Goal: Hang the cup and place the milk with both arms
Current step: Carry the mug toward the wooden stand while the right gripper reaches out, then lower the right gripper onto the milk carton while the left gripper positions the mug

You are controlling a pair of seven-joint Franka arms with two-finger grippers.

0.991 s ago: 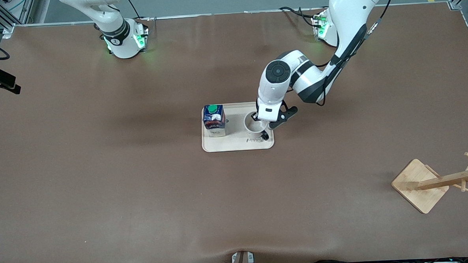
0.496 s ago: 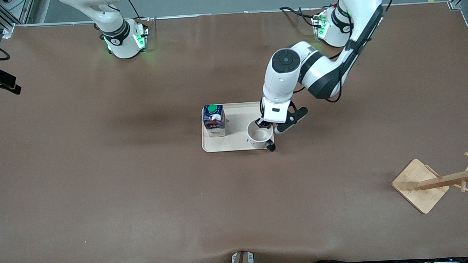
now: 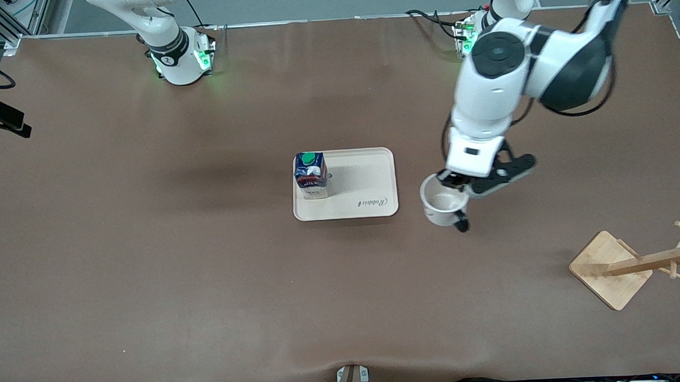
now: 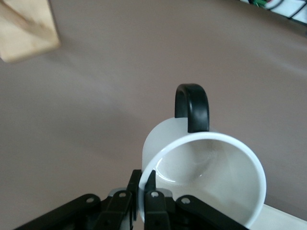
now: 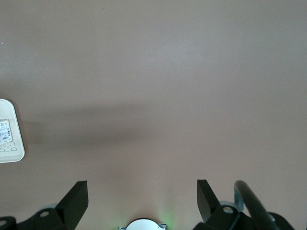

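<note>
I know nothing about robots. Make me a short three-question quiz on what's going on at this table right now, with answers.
1. True or false: the left gripper is shut on the rim of the cup.
2. Where does the milk stand? A) on the bare table B) on the tray C) on the wooden rack
3. Fill in: the right gripper is ____ and holds nothing.

Key:
1. True. The cup is held up over the bare table, between tray and rack.
2. B. It stands at the tray's end toward the right arm.
3. open. It waits over the table.
</note>
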